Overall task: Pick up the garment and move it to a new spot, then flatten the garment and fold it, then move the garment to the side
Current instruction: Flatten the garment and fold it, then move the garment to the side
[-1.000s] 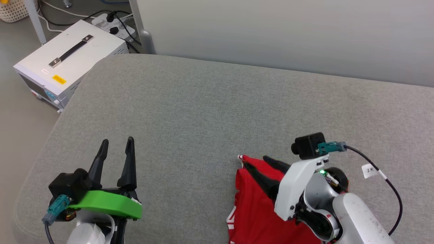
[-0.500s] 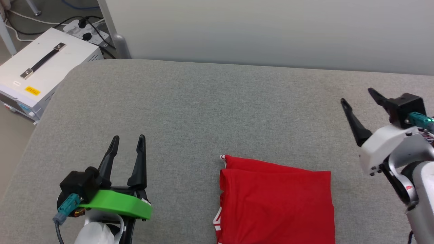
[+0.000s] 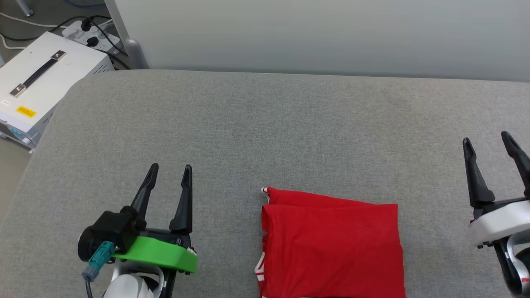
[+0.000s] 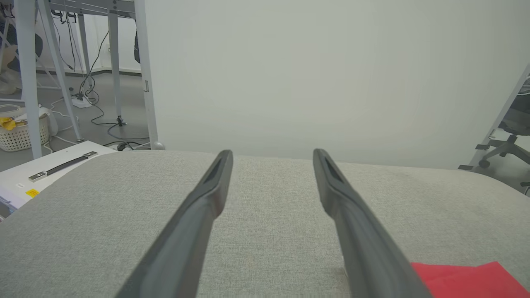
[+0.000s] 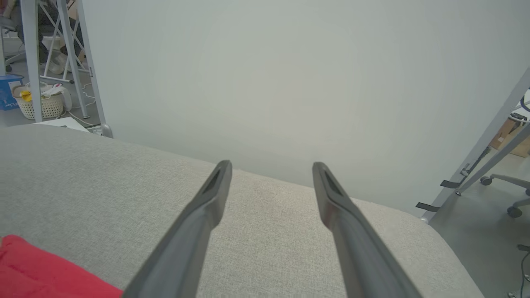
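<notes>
Grey woven upholstered surface [image 3: 265, 124], wide, with rounded corners, running from the near edge of the head view to the far panel.

Item 1. Garment [image 3: 331, 248]: red jersey, folded into a neat rectangle, plain red side up. It lies flat on the surface at the near middle, its near end cut off by the bottom edge of the head view. White striped trim [image 3: 260, 269] shows along its left edge, and a small white-red scrap peeks out at its far-left corner. It sits between the two grippers and touches neither.

Item 2. Left gripper [image 3: 170, 167]: near left, green bracket at its base, fingers spread and empty, pointing away over bare fabric. It is beside the garment but apart from it.

Item 3. Right gripper [image 3: 486, 138]: at the right edge, fingers spread and empty, well apart from the garment.

Item 4. White equipment case [image 3: 41, 82]: on the floor off the far-left corner, with a black carry handle and a yellow label.

Item 5. Power strip [image 3: 89, 33]: beyond the case, with black plugs inserted.

Item 6. Pale partition panel [image 3: 314, 33]: upright behind the surface's far edge.

Item 7. White wicker basket [image 4: 18, 134]: far left on the floor, in the left wrist view.
</notes>
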Tool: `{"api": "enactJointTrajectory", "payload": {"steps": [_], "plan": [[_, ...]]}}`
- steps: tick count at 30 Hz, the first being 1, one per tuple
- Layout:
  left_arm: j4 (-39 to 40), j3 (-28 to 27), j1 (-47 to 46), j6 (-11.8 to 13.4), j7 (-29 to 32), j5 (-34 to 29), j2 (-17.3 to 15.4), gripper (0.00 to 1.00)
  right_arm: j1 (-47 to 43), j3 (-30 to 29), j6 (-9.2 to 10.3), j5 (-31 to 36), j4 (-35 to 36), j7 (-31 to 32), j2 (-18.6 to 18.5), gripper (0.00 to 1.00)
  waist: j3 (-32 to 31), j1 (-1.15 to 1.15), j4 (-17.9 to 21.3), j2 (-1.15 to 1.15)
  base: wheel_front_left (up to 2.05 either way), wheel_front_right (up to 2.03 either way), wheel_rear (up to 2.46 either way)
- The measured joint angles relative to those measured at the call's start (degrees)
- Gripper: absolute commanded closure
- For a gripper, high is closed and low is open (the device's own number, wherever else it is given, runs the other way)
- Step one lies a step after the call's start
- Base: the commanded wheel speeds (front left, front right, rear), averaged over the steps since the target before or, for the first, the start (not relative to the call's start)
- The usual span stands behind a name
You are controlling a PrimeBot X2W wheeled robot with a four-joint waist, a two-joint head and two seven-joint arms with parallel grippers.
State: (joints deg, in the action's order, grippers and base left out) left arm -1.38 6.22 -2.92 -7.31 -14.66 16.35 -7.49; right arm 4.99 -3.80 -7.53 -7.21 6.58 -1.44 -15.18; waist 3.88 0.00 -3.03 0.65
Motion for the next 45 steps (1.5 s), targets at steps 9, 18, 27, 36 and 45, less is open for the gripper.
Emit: {"api": "enactJointTrajectory", "payload": {"steps": [9, 18, 27, 36, 45], "plan": [[-0.25, 1.33, 0.2, 0.0, 0.0, -0.35, 0.08, 0.0, -4.45, -1.35, 0.0, 1.49, 1.22, -1.94, 5.47, 0.0, 0.05, 0.0, 0.1, 0.0, 0.0, 0.0, 0.0], [-0.18, 1.46, 0.2, 0.0, 0.0, -0.35, 0.08, 0.0, -4.95, -1.7, 0.01, 0.47, 1.66, 1.45, 6.82, 0.0, 0.21, 0.0, 0.14, 0.0, 0.0, 0.0, 0.0], [-0.13, 1.99, 0.13, 0.0, 0.0, -0.33, 0.04, 0.0, -6.67, 4.35, 0.0, -5.95, 2.14, 24.83, 3.71, 0.0, 1.77, 0.0, -0.16, 0.0, 0.0, 0.0, 0.0], [-0.49, 3.07, -0.85, 0.0, 0.0, -0.26, 0.08, 0.0, -8.23, 5.32, 0.0, -10.89, 3.58, 45.48, 4.55, 0.0, 5.0, 0.0, -1.44, 0.0, 0.0, 0.0, 0.0], [-1.54, 3.94, -2.82, 0.0, 0.0, -0.16, 0.04, 0.0, -5.39, 9.0, 0.0, -12.58, -2.4, 47.67, 4.28, 0.0, 8.09, 0.0, -3.54, 0.0, 0.0, 0.0, 0.0]]}}
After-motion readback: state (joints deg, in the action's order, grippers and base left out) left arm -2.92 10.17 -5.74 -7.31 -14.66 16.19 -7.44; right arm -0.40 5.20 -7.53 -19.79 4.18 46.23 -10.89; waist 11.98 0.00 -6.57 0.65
